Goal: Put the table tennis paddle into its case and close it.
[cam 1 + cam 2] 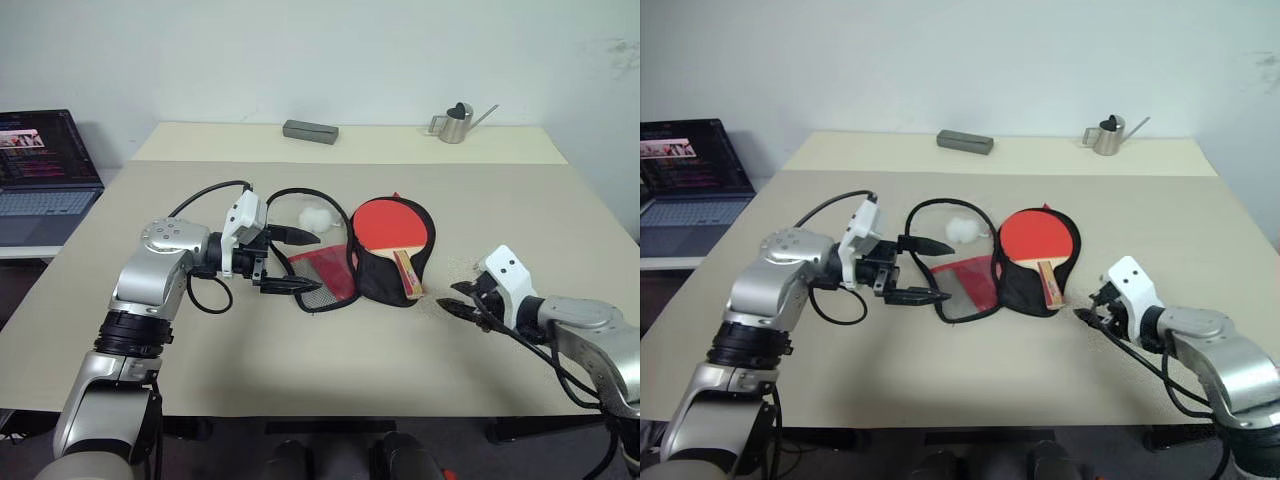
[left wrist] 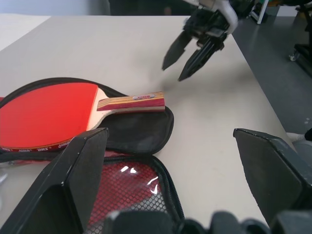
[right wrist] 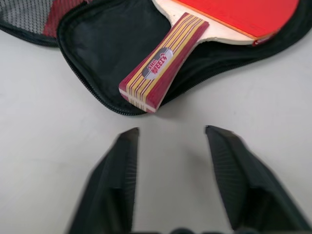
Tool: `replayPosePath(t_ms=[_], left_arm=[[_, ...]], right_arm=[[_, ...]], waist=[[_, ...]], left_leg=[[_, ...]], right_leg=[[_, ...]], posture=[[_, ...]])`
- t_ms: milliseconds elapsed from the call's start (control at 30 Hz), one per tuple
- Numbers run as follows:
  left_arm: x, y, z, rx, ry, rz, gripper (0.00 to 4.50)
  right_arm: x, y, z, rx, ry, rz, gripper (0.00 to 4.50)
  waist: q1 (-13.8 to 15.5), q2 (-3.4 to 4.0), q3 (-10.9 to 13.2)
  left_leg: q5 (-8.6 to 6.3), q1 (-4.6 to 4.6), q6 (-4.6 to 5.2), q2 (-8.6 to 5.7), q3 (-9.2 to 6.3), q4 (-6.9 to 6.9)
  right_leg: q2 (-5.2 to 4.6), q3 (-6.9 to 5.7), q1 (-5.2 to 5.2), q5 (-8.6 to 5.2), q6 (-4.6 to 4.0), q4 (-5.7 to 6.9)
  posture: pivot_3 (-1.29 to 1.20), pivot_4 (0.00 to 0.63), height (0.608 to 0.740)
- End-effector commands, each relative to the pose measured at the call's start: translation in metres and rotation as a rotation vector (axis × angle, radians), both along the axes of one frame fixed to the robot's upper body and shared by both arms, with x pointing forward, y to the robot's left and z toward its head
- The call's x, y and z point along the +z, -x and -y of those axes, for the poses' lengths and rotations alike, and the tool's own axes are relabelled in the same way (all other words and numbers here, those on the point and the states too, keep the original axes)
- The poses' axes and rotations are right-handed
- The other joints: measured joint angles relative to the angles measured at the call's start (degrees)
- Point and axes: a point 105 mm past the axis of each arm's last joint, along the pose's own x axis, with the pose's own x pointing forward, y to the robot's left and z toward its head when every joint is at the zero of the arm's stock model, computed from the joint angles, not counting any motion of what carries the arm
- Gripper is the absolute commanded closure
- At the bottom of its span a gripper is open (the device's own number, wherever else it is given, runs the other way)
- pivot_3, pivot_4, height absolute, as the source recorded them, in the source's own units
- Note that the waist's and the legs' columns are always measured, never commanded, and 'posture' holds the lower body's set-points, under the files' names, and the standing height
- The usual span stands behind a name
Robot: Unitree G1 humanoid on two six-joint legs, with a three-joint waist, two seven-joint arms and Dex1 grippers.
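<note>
Left pincer (image 1: 288, 260) wide, empty — fingers straddle the open case (image 1: 385, 272) flap. Right pincer (image 3: 170, 170) parted, empty — near the paddle (image 1: 392, 232) handle, apart.

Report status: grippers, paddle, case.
Left gripper open beside the case. Right gripper open, empty, short of the handle. Table tennis paddle lies on the case's open black half. Case unzipped.

Likely an office: laptop (image 1: 45, 175) beside table (image 1: 300, 370).
</note>
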Motion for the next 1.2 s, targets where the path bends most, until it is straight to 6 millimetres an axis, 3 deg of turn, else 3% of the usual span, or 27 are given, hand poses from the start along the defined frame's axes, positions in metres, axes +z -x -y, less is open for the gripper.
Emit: replayPosePath(t_ms=[33, 267, 500, 767, 967, 1200], left_arm=[[0.011, 0.002, 0.002, -0.02, 0.001, 0.041, 0.0], [0.01, 0.001, -0.001, -0.016, -0.003, 0.044, 0.0], [0.009, 0.0, -0.002, -0.014, -0.003, 0.045, 0.0], [0.009, -0.001, -0.005, -0.007, -0.002, 0.046, 0.0], [0.007, -0.001, -0.006, -0.005, -0.003, 0.043, 0.0], [0.006, -0.002, -0.006, -0.003, -0.001, 0.04, 0.0]], right_arm=[[0.005, -0.009, -0.002, 0.018, 0.036, 0.063, 2.26], [-0.005, -0.022, -0.01, 0.038, 0.069, 0.088, 2.26], [-0.013, -0.035, -0.004, 0.027, 0.142, 0.131, 2.26], [0.002, -0.038, -0.017, 0.034, 0.078, 0.177, 2.26], [0.016, -0.037, -0.014, 0.027, 0.05, 0.19, 2.26], [0.016, -0.026, -0.019, 0.068, 0.035, 0.163, 2.26]], waist=[[0.0, 0.0, 0.0], [0.0, 0.0, 0.0], [0.1, 0.0, 0.0], [0.0, 0.0, 0.0], [0.1, 0.0, 0.0], [0.1, 0.0, 0.0]], left_leg=[[0.0, 0.0, 0.0, 0.0, 0.0, 0.0], [0.0, 0.0, 0.0, 0.01, 0.0, 0.01], [0.0, -0.01, 0.0, -0.01, 0.02, 0.02], [0.0, 0.0, 0.0, 0.0, 0.01, 0.02], [0.0, 0.0, 0.0, 0.0, -0.01, 0.02], [0.0, 0.0, 0.0, 0.0, -0.01, 0.02]], right_leg=[[0.0, 0.0, 0.0, 0.0, 0.0, 0.0], [0.0, 0.0, -0.01, 0.0, 0.0, 0.01], [-0.02, 0.0, -0.01, 0.0, 0.0, 0.0], [-0.01, 0.0, -0.01, 0.01, -0.01, 0.02], [-0.02, -0.01, -0.01, 0.01, -0.01, 0.02], [-0.02, -0.01, -0.01, 0.01, -0.01, 0.02]], posture=[[0.0, 0.15, 0.74], [0.0, 0.15, 0.74], [0.0, 0.15, 0.74], [0.0, 0.15, 0.74], [0.0, 0.15, 0.74], [0.0, 0.15, 0.74]])
